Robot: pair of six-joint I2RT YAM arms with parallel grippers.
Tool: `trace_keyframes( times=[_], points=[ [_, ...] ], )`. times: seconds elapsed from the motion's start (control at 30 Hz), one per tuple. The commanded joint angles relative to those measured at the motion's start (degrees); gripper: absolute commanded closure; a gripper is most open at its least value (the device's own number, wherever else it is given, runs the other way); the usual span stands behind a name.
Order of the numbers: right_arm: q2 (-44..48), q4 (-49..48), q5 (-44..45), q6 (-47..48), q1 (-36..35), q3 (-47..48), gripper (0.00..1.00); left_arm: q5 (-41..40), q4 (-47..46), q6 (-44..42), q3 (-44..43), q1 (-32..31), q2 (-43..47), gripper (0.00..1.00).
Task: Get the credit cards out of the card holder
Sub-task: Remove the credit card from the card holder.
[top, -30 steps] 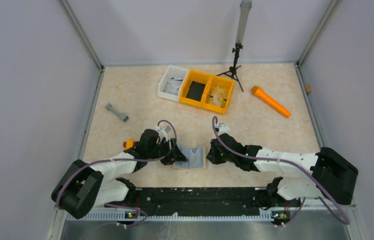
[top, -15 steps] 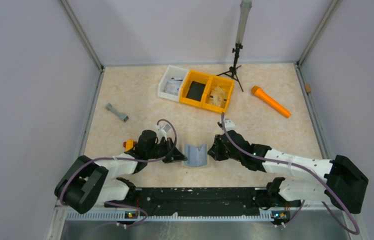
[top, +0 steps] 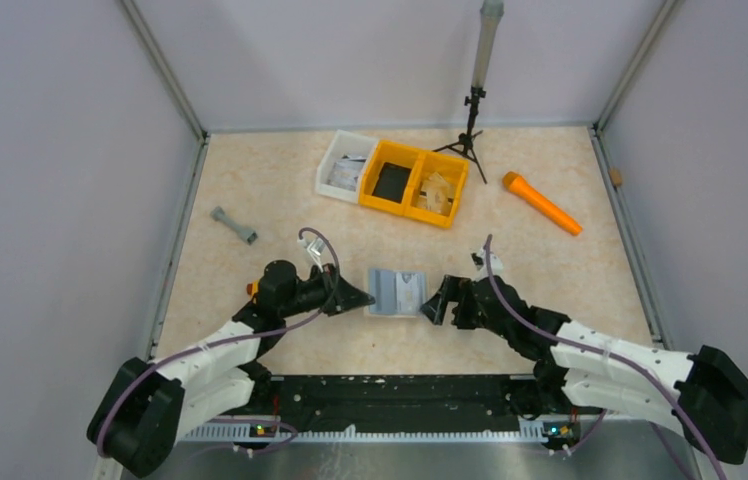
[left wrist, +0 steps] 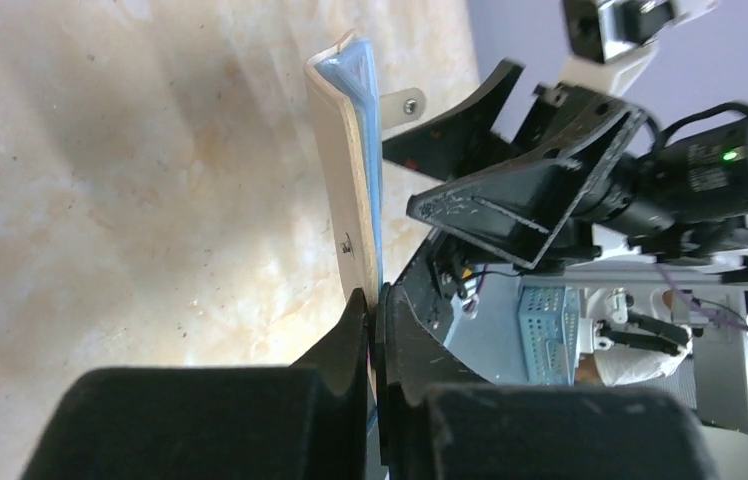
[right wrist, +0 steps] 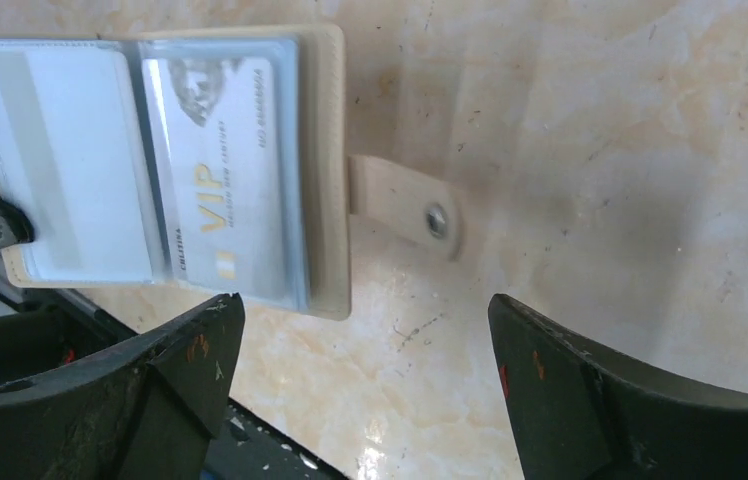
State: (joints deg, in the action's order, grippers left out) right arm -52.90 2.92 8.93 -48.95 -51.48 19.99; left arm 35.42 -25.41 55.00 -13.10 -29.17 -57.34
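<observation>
Right gripper (top: 437,303) has let go since 1 s ago and backed off. Top view: card holder (top: 395,292) lies spread open btwn both grippers, long axis L–R. L wrist: left gripper (left wrist: 378,312) is pinched shut on holder's edge. R wrist: my right fingers gape, empty. Snap tab (right wrist: 405,205) points at them. VIP card (right wrist: 225,170) is still sleeved, so no cards are out.

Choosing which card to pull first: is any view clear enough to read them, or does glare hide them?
Right wrist: card holder sharp, VIP card legible, other sleeve washed pale. Left wrist: holder edge-on, left gripper blurred close-up. Top: too small to read.
</observation>
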Motion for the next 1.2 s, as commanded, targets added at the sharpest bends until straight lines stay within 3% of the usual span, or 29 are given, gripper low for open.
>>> trace_keyframes(
  times=[0.0,0.27,0.43,0.67,0.93,1.17],
  points=[
    [8.26,-8.11,0.29,-8.17,0.41,-5.51,0.05,-1.57,-5.53,5.2,1.93,0.45,4.27,1.0],
    [24.67,-27.52,1.77,-17.62,0.44,-17.91,0.05,-2.94,-9.5,11.91,3.09,0.67,9.66,1.0],
    [22.66,-24.65,1.4,-15.39,0.46,-13.24,0.04,-1.87,-11.57,14.63,2.76,0.68,11.14,1.0],
    [18.0,-30.87,0.31,-14.15,0.46,-10.91,0.04,3.53,-14.26,16.84,0.53,0.6,9.96,1.0],
    [18.59,-31.43,1.06,-13.77,0.5,-9.98,0.24,7.1,-17.11,18.57,-0.02,0.6,10.43,1.0],
    [21.55,-32.59,1.21,-15.38,0.49,-11.59,0.55,8.13,-18.26,19.47,-0.02,0.63,11.05,1.0]
  ],
)
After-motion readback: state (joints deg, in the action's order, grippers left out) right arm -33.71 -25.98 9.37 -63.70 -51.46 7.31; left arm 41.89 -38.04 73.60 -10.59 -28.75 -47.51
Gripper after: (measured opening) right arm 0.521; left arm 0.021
